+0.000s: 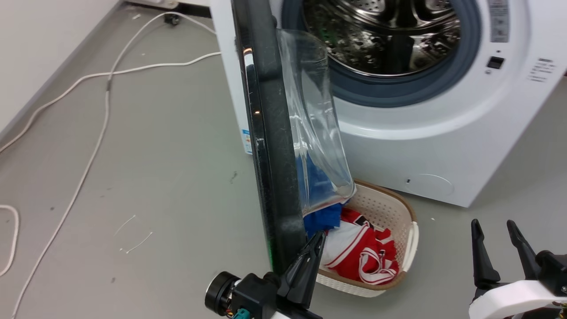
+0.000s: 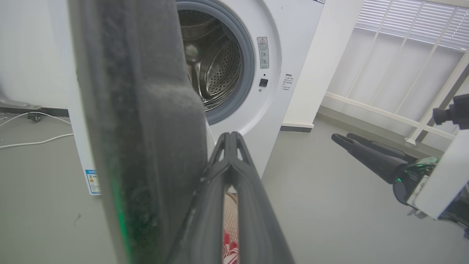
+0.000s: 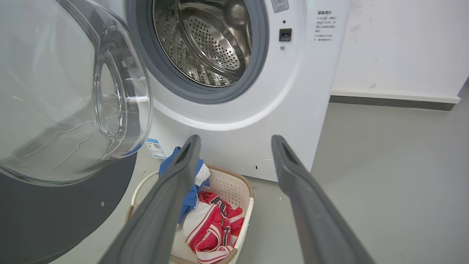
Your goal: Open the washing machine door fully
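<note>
The washing machine is a white front loader, and its steel drum and grey gasket are exposed. The washing machine door stands swung out edge-on toward me, black rim with a bulging clear glass bowl. My left gripper is shut, its fingertips just right of the door's lower rim on the glass side; whether they touch it I cannot tell. In the left wrist view the door rim looms left of the shut fingers. My right gripper is open at the lower right, holding nothing, apart from the door.
A cream laundry basket with red, white and blue clothes sits on the floor under the door. White cables trail across the grey floor at left. A wall and a railing stand right of the machine.
</note>
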